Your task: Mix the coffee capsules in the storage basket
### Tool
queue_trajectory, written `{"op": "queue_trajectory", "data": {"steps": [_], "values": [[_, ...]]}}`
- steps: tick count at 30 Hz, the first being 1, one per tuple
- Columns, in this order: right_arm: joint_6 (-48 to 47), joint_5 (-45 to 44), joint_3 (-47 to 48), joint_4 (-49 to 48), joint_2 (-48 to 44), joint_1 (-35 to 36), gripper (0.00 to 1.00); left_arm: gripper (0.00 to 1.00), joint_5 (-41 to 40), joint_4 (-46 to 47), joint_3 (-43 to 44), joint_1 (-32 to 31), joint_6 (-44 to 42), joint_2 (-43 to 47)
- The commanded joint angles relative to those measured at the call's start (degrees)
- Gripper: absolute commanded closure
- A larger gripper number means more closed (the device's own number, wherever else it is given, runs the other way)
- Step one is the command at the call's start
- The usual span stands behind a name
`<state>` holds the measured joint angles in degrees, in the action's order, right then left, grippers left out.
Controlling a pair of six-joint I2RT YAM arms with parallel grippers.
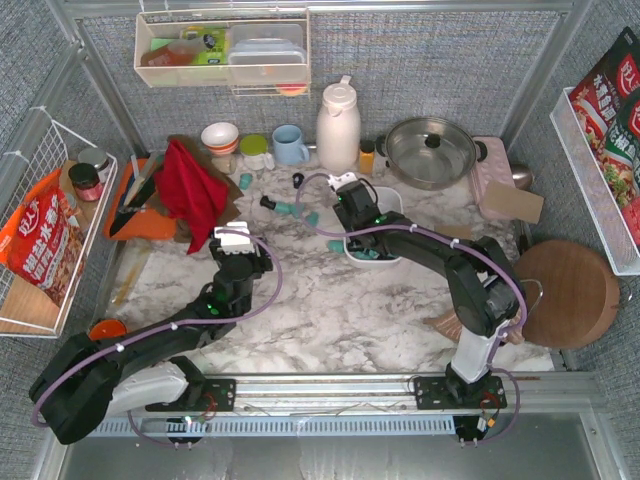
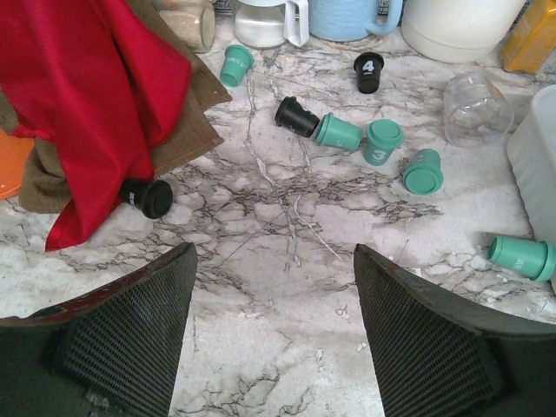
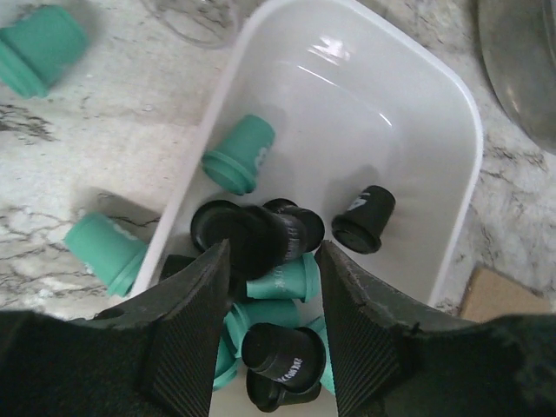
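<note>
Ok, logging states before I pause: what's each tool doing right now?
Left tool: open, empty.
Right tool: half open over a black capsule in the basket.

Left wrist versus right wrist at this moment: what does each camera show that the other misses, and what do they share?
Only left wrist: the red cloth, a black capsule marked 4, and the left gripper, open over bare marble. Only right wrist: the inside of the storage basket, with teal and black coffee capsules piled at one end, and the right gripper straddling a black one; grip unclear. Both: the marble tabletop with loose teal capsules beside the basket.
</note>
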<state>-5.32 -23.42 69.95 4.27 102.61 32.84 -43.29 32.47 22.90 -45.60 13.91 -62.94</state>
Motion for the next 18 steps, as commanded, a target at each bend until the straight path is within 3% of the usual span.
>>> {"op": "queue_trajectory", "data": {"steps": [1, 12, 18], "values": [[3.23, -5.33, -0.56, -1.7, -0.33, -0.35, 0.49, 0.19, 0.53, 2.18, 0.04, 0.13, 0.41, -0.32], [8.45, -3.19, 1.57, 3.37, -0.1, -2.17, 0.42, 0.19, 0.75, 1.95, 0.31, 0.16, 0.49, -0.73], [2.78, 14.2, -0.51, 0.27, -4.14, -0.91, 0.42, 0.19, 0.57, 2.15, 0.05, 0.17, 0.59, -0.05]]}}
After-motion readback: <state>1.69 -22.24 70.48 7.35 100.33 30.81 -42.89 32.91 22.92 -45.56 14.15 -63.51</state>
